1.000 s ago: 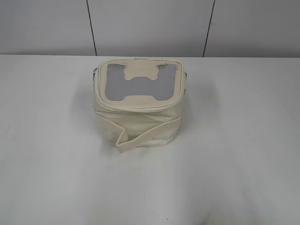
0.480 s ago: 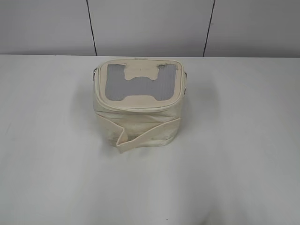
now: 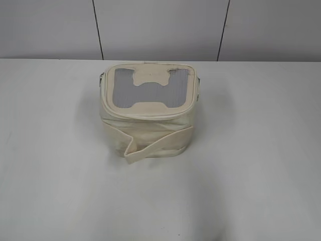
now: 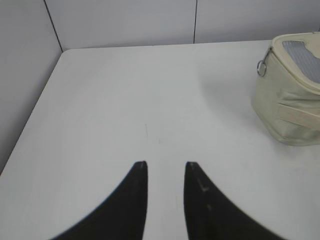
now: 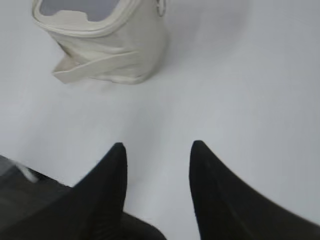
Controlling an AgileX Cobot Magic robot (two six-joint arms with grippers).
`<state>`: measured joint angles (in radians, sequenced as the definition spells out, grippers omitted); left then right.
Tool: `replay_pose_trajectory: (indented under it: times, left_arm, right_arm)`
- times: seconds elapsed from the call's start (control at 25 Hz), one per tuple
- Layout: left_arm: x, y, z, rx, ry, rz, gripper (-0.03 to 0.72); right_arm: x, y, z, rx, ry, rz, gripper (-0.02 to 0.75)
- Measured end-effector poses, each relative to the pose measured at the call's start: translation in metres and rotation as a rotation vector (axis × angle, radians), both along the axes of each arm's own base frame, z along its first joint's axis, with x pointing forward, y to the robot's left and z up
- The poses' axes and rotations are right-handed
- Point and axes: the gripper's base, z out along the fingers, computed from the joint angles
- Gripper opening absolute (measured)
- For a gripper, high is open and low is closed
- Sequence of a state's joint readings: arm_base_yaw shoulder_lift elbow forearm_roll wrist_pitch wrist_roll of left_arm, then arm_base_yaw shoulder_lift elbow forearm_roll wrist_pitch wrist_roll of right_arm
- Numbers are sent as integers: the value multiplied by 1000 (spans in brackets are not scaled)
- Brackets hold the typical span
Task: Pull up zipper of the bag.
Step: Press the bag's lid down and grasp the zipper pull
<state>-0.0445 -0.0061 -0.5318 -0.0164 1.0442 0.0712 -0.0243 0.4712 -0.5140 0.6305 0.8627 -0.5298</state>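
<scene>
The cream boxy bag (image 3: 148,113) stands in the middle of the white table, lid up, with its grey window and cream H patch. The cream zipper track (image 3: 145,114) runs round the lid rim. A silver ring pull (image 4: 261,68) hangs at the bag's left side in the left wrist view; another shows at the right side (image 5: 160,7). The bag is also at the right edge of the left wrist view (image 4: 292,95) and at the top of the right wrist view (image 5: 107,45). My left gripper (image 4: 166,165) and right gripper (image 5: 159,147) are open, empty and well short of the bag.
A loose cream strap (image 3: 150,145) crosses the bag's front side and sticks out at lower left. Grey panelled walls (image 3: 160,27) stand behind the table and along its left edge (image 4: 22,75). Neither arm shows in the exterior view.
</scene>
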Motion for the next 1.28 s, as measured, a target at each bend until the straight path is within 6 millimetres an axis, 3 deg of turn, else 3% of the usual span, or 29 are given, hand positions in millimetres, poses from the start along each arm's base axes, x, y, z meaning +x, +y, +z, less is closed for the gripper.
replay_pose_trajectory:
  times: [0.44, 0.6, 0.72, 0.88, 1.04, 1.16, 1.28]
  left_arm:
    - [0, 0, 0, -1, 0, -1, 192]
    - [0, 0, 0, -1, 0, -1, 192]
    - [0, 0, 0, -2, 0, -1, 192]
    - [0, 0, 0, -2, 0, -1, 192]
    - [0, 0, 0, -2, 0, -1, 192]
    - [0, 0, 0, -2, 0, -1, 192]
    - [0, 0, 0, -2, 0, -1, 192]
  right_arm:
    - [219, 20, -12, 122, 125, 364, 336]
    - [282, 39, -17, 141, 129, 497, 336]
    - [311, 73, -20, 113, 108, 604, 336]
    - [329, 134, -24, 70, 116, 743, 340]
    - [343, 187, -34, -2, 132, 820, 403]
    - [355, 212, -42, -40, 139, 852, 442]
    - [367, 225, -55, -28, 167, 865, 453]
